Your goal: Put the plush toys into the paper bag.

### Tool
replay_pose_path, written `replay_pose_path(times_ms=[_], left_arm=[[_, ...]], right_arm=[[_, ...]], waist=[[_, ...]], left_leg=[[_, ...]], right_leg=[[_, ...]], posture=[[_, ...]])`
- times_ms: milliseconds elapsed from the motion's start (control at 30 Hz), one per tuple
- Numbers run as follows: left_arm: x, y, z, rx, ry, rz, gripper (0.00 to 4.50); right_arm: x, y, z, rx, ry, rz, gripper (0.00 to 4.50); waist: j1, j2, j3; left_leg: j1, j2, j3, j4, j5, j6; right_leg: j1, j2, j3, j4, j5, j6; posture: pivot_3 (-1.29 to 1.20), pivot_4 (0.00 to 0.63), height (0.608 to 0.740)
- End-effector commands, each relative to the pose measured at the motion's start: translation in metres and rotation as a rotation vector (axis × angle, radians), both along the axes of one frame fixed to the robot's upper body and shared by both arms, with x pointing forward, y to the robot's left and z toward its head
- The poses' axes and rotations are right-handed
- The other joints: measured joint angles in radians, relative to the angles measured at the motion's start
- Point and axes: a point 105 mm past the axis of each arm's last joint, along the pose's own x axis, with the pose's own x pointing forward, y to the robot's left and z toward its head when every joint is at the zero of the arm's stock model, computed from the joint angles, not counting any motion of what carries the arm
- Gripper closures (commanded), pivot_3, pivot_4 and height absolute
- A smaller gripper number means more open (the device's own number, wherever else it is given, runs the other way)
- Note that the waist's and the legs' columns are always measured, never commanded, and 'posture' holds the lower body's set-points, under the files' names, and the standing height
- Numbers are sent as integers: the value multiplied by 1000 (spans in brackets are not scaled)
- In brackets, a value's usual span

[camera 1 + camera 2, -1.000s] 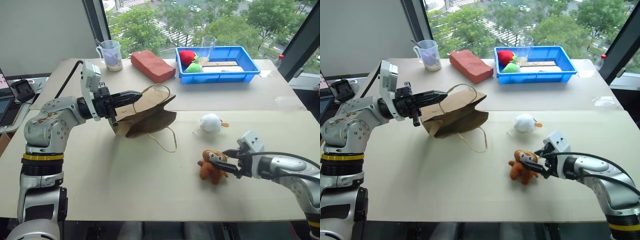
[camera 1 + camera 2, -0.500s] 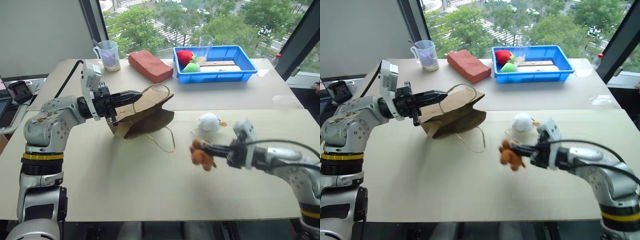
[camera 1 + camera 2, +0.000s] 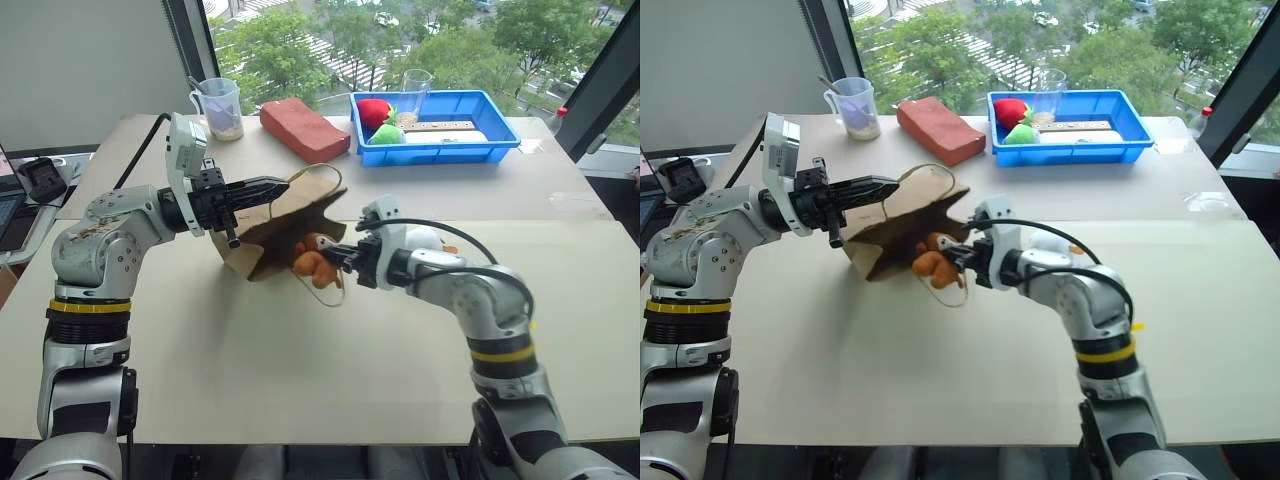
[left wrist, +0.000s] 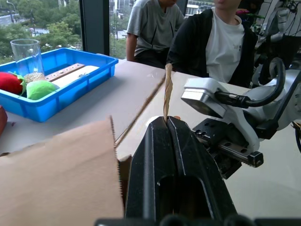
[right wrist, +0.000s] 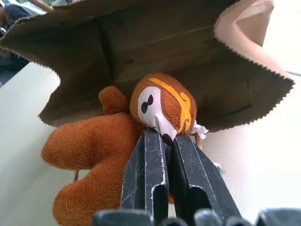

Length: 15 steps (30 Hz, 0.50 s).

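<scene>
- I see the left gripper (image 3: 282,186) left of centre in the head view, fingers pressed together on the twisted handle of the paper bag (image 3: 290,225), holding its mouth open toward the right of the frame.
- My right gripper (image 3: 335,259) sits at frame centre, clamped on the brown monkey (image 3: 312,262), pinching it at the face.
- The monkey hangs directly off the gripper's tips, right at the bag's open mouth; in the right wrist view its head (image 5: 162,103) is just at the serrated rim.
- The white ball toy (image 3: 428,238) lies on the surface (image 3: 300,380) right of centre, partly hidden behind my right arm.
</scene>
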Motion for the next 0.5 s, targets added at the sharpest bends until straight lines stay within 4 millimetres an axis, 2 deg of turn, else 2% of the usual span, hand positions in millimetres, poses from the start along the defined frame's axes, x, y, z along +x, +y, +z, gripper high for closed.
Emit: replay_pose_path(times_ms=[33, 433, 500], left_arm=[[-4, 0, 12, 8, -56, -11, 4500], [-10, -2, 14, -6, -50, -37, 4500], [-10, -2, 14, -7, -49, -40, 4500]], right_arm=[[13, 19, 10, 15, -48, -14, 4489], [28, 58, 6, 40, -55, -24, 4489], [29, 67, 5, 41, -77, -32, 3678]], waist=[[-5, 0, 0], [-24, 1, 0], [-25, 1, 0]], left_leg=[[0, 0, 0, 0, 0, 0], [0, 0, 0, -2, 0, -1], [0, 0, 0, -3, 0, -1]], right_leg=[[0, 0, 0, 0, 0, 0], [-3, 0, 0, 2, 0, 0], [-4, 0, 0, 2, 0, 0]], posture=[[0, 150, 740], [0, 150, 740], [0, 150, 740]])
